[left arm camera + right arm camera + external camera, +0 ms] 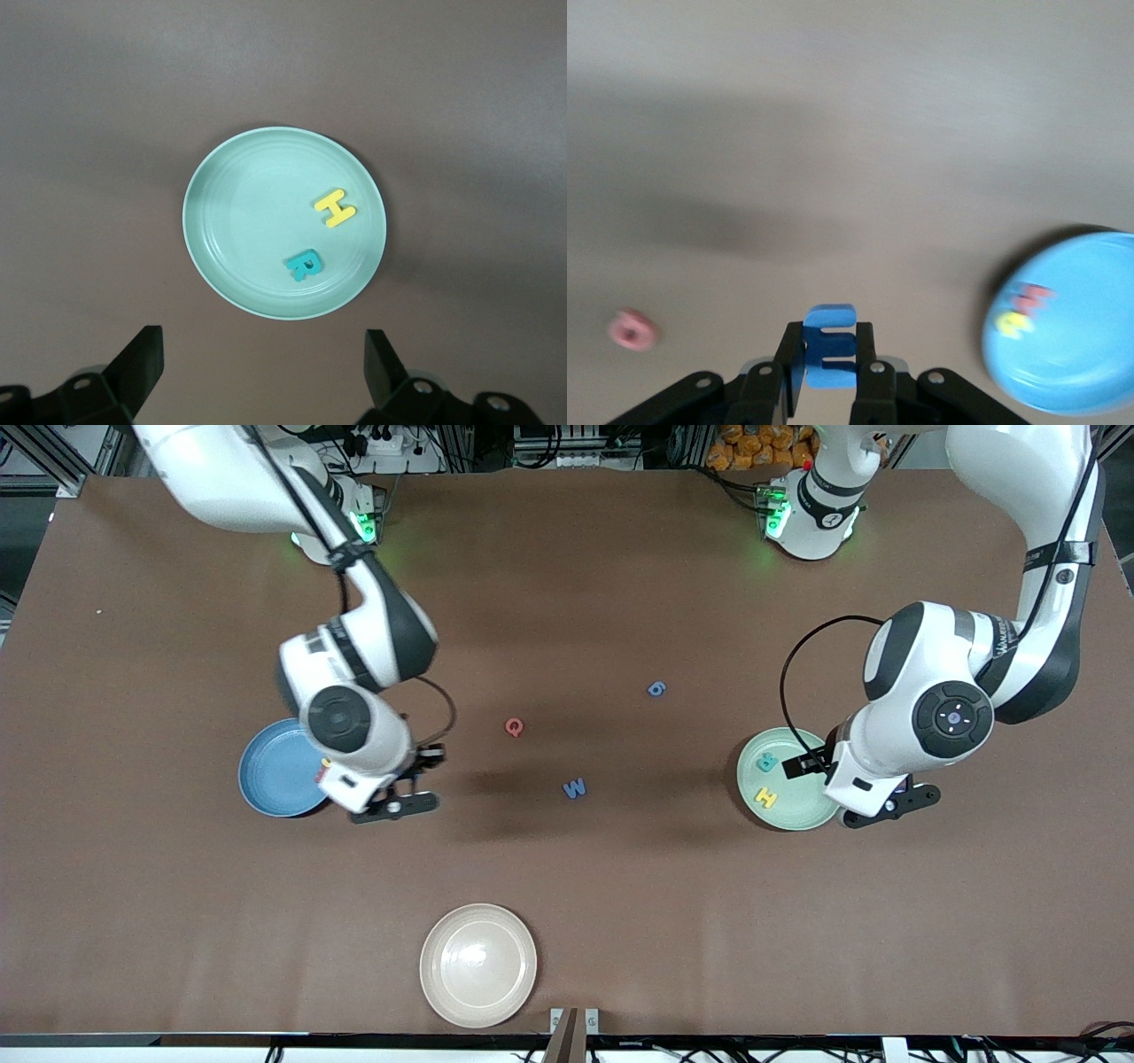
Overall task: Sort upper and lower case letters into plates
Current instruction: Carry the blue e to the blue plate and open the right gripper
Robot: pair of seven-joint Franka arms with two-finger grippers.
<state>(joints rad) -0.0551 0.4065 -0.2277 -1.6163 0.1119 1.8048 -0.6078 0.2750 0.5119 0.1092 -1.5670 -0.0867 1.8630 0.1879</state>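
The blue plate (pixel 270 779) sits toward the right arm's end of the table, with small red and yellow letters (pixel 1021 312) in it. The right gripper (pixel 830 365) hangs over the table just beside that plate, pinching a blue letter (pixel 829 343) between its fingers. On the bare table lie a red Q (pixel 514 727), a blue W (pixel 575 787) and a blue g (pixel 656 688). A cream plate (pixel 478 965) sits nearest the camera. The green plate (pixel 780 808) holds a teal R (pixel 304 264) and a yellow H (pixel 336 208). The left gripper (pixel 264 376) hangs over its edge, fingers spread wide and holding nothing.
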